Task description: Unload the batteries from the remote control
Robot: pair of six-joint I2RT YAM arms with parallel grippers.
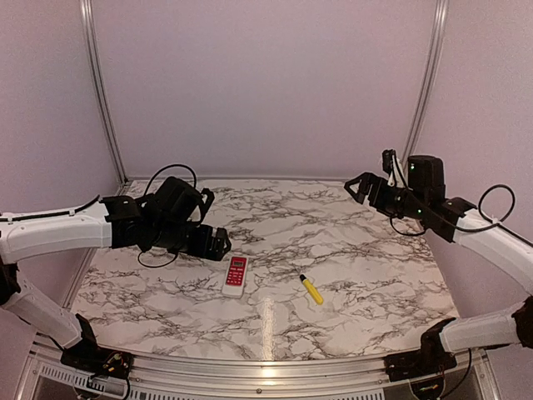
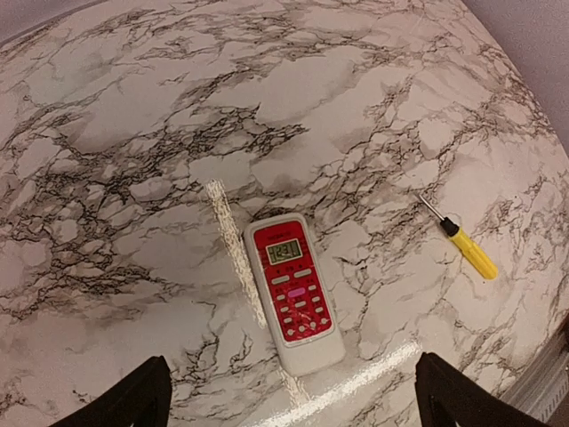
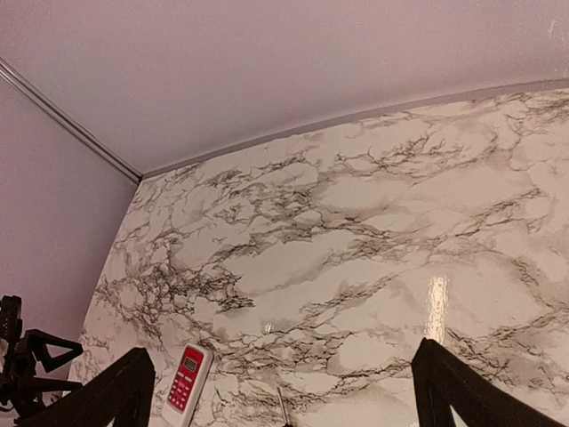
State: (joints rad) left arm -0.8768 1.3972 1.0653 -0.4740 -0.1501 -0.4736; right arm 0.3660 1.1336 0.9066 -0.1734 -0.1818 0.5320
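Soft, even light, with overhead glare streaking the glossy marble table [image 1: 375,275]; wrist views bow at edges.

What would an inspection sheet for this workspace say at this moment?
Surface: marble-pattern table, glare streak near the front.
Job's things: remote control face up, red panel showing; batteries not visible.
Clutter: yellow-handled screwdriver, right of the remote, apart from it.
Pincers: left pincer open, empty, near the remote; right pincer open, empty, raised at right.
Cables: black cable loops on both arms.
Surroundings: plain walls, metal rails.

White remote control [image 2: 294,292] face-up, mid-table
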